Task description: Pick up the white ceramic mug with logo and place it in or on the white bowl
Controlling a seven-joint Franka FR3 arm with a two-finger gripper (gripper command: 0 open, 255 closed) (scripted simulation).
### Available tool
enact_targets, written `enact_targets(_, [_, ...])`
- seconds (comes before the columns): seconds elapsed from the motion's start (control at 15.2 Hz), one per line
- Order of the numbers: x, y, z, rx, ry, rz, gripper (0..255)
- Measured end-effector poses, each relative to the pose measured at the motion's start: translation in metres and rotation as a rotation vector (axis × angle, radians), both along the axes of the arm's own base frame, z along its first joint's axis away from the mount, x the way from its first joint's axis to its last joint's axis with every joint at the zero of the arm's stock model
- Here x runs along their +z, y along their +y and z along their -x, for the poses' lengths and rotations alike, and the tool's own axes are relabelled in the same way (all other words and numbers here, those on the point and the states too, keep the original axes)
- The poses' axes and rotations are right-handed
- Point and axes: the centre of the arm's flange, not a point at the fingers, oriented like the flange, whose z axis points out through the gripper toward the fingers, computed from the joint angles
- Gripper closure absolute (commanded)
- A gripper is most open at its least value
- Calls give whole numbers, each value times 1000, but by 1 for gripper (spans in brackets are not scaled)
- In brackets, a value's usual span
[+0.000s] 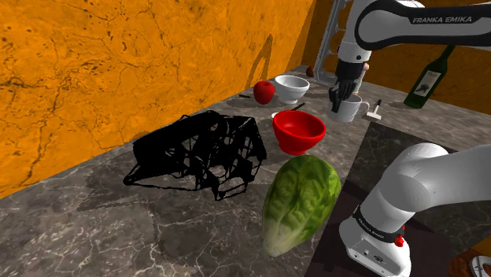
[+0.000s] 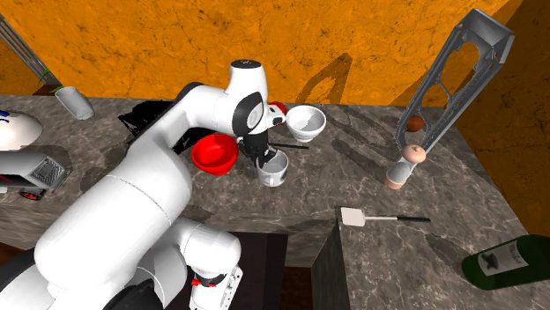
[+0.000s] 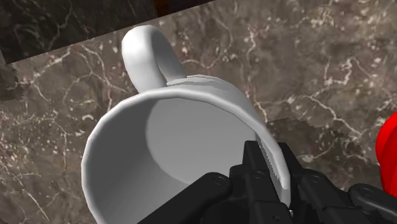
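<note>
The plain white mug [image 3: 172, 146], with no logo visible, is clasped at its rim by my black gripper [image 3: 272, 167], one finger inside the wall and one outside. Its handle [image 3: 147, 57] points away from the fingers. In the shoulder view the mug [image 1: 348, 108] hangs under the gripper [image 1: 339, 99], to the right of the white bowl [image 1: 292, 88]. I cannot tell whether it is off the dark marble counter. In the second exterior view the mug [image 2: 273, 168] sits below the gripper [image 2: 263, 158], just in front of the white bowl [image 2: 305, 122].
A red bowl [image 1: 299, 131] stands close beside the mug, and a red apple [image 1: 263, 92] lies by the white bowl. A black wire basket [image 1: 201, 153] and a lettuce [image 1: 301, 201] lie nearer the shoulder camera. A spatula [image 2: 383, 217] and a green bottle [image 2: 507, 262] are off to the second exterior view's right.
</note>
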Motion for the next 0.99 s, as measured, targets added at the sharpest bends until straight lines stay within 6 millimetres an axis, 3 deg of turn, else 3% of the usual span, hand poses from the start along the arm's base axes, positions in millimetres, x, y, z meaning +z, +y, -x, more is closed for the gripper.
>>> enact_targets(0.99, [79, -1, 1, 0, 0, 0, 255])
